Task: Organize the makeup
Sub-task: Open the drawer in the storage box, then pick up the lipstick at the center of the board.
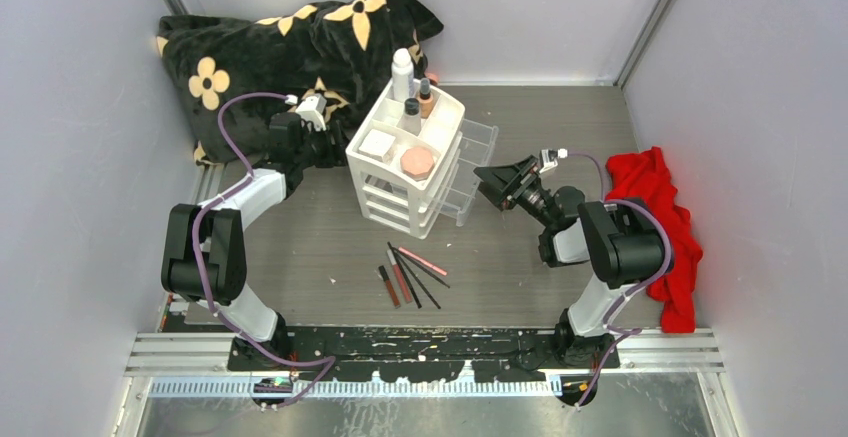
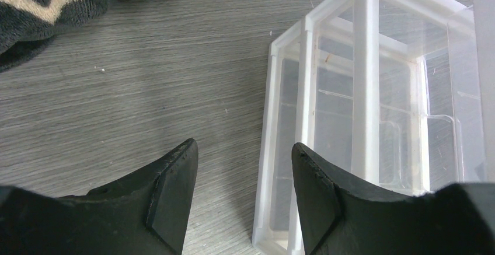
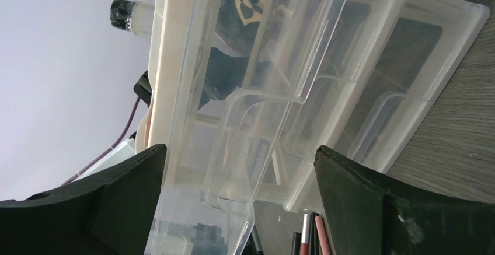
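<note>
The pencils and tubes [image 1: 410, 275] lie loose on the bench [image 1: 300, 247] in front of the drawer unit [image 1: 385, 202], not put away yet. Right of it, the right end effector [image 3: 238, 153] is spread wide and empty. Left of it, the left end effector [image 2: 242, 150] is half open and empty too. On top sit the white bottle [image 1: 402, 72], the box [image 1: 377, 143] and the pink compact [image 1: 417, 162]. That part looks done.

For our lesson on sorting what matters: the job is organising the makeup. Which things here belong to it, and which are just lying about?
Job: tall white bottle, tan dark-capped bottle, white square box, pink octagonal compact, red and pink tubes with thin black pencils; white plastic drawer unit as holder.

Lying about: red cloth, black flower-patterned blanket.
</note>
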Controlling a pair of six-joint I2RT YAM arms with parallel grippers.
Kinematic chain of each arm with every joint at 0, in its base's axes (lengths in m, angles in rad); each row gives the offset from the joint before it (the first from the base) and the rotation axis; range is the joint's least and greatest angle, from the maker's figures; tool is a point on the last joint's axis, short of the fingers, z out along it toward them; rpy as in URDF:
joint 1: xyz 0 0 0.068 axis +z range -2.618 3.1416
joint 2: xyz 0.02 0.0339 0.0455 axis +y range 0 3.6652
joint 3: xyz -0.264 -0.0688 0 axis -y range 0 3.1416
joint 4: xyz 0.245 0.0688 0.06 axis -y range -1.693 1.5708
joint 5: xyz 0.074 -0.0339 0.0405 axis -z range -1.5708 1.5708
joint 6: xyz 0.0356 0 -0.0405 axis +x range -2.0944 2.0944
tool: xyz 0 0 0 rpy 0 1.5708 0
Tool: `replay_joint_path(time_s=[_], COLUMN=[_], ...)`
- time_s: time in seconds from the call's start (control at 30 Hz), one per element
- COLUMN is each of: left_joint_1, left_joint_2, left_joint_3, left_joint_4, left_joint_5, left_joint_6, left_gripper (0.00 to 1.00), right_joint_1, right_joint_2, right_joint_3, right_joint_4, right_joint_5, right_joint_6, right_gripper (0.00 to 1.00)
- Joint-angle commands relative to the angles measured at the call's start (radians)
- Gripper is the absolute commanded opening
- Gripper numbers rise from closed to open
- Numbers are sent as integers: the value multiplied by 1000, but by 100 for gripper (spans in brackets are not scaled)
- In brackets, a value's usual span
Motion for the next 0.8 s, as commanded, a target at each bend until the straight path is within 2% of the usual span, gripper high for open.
replay_joint_path(time_s=[0.0, 0.17, 0.27, 0.4, 0.57, 0.77], left_joint_1=[-4, -4, -3, -3, -2, -4], left_joint_2=[-23, -20, -20, -15, 6, -5], left_joint_3=[21, 17, 12, 9, 16, 7], left_joint_4=[22, 22, 28, 35, 37, 31], left_joint_5=[1, 1, 2, 3, 5, -26], left_joint_6=[18, 17, 16, 13, 11, 11], left_gripper=[61, 61, 61, 61, 61, 61], right_joint_1=[-5, -15, -15, -15, -14, -9], right_joint_2=[-4, -128, -280, -580, -941, -1141], right_joint_3=[-6, -63, -79, -52, 86, 225], right_joint_4=[178, 92, -84, -494, -1173, -1653], right_joint_5=[-21, -24, -25, 14, 108, 98], right_joint_6=[-51, -115, -208, -404, -736, -968], right_gripper=[100, 100, 100, 100, 100, 100])
